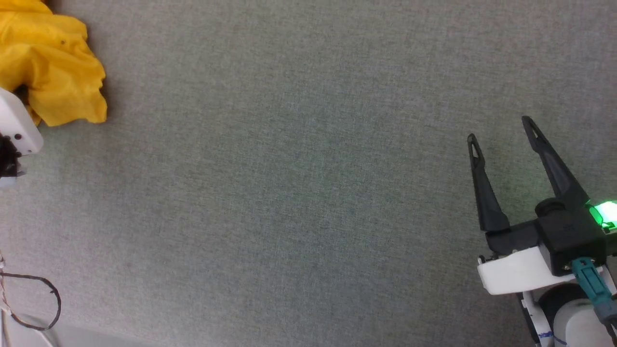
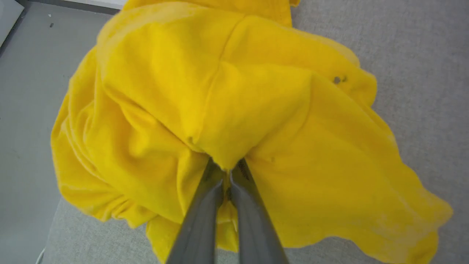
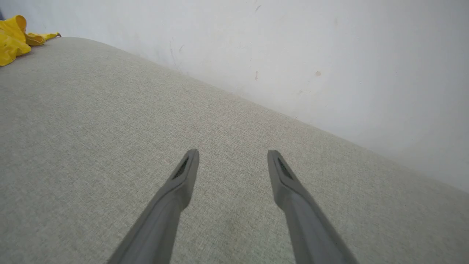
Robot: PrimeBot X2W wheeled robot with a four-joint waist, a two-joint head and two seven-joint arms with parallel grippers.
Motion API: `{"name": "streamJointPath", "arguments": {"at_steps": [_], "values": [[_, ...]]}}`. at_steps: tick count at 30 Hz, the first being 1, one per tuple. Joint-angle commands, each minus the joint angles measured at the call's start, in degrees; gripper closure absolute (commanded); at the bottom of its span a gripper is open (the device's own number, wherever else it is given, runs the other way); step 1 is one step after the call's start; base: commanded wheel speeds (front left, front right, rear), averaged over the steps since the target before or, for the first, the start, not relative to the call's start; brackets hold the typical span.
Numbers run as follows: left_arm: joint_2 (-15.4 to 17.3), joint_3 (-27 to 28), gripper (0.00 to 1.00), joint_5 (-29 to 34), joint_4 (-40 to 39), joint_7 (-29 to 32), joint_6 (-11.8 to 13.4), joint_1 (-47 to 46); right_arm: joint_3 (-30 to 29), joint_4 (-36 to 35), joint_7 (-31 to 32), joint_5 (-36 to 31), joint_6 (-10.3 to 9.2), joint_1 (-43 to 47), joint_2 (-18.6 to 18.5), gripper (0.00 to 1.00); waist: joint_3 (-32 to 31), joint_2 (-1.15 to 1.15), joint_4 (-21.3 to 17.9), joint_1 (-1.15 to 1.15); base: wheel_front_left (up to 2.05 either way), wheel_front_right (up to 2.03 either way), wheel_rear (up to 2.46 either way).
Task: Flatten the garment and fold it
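head view. item: my right pincer [image 1: 500,130], at 4 o'clock, fingers spread wide, holding nothing, above the grey fabric surface [image 1: 299,193]; a green light [image 1: 605,212] glows on its body. item: the garment [image 1: 53,72], a crumpled yellow heap at 10 o'clock, well apart from the right pincer. item: white casing of my left arm [image 1: 17,127], at 9 o'clock, just beside the heap's lower edge. item: dark cable loop [image 1: 38,303], at 8 o'clock.

left wrist view. item: my left pincer [image 2: 229,167], fingers pressed together, pinching a fold of the garment [image 2: 256,102]; the yellow cloth bunches around the tips and spreads toward 12 o'clock.

right wrist view. item: right pincer [image 3: 233,153], spread, empty, tips over bare fabric. item: the garment [image 3: 13,36], at 10 o'clock, well apart. item: pale wall [image 3: 293,55], from 12 to 3 o'clock.
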Motion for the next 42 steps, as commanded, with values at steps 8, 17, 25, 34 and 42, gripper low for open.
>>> {"name": "streamJointPath", "arguments": {"at_steps": [8, 17, 25, 34, 42], "values": [[3.3, -1.2, 1.00, 1.5, 0.3, -4.5, -0.9, -4.3, -0.8, 3.3, -3.4, 4.0, -0.05, -0.2, 0.0, 0.00, -6.2, 0.00, -0.8, 0.00, 0.00, 0.00, 0.00], [4.4, -2.9, 1.00, 1.1, -6.5, -3.5, -1.3, -9.6, -4.1, 9.7, -8.4, 9.7, -0.05, 1.0, 0.0, 0.00, -14.7, 0.00, -1.6, 0.00, 0.00, 0.00, 0.00], [3.7, -5.1, 1.00, 0.5, -15.6, 1.9, -1.2, -13.8, -8.2, 16.6, -13.3, 14.3, -0.05, 3.1, 0.0, 0.00, -23.4, 0.00, -4.2, 0.00, 0.00, 0.00, 0.00], [-2.5, -6.7, 1.00, -2.4, -27.3, 8.3, 1.0, -16.9, -11.5, 20.8, -16.0, 17.4, -0.05, 5.4, 0.0, 0.00, -29.9, 0.00, -8.2, 0.00, 0.00, 0.00, 0.00], [-10.3, -9.9, 1.00, -5.4, -38.1, 13.1, 4.3, -15.2, -12.1, 22.7, -17.0, 18.5, -0.05, 6.1, 0.0, 0.00, -32.6, 0.00, -12.1, 0.00, 0.00, 0.00, 0.00]]}}
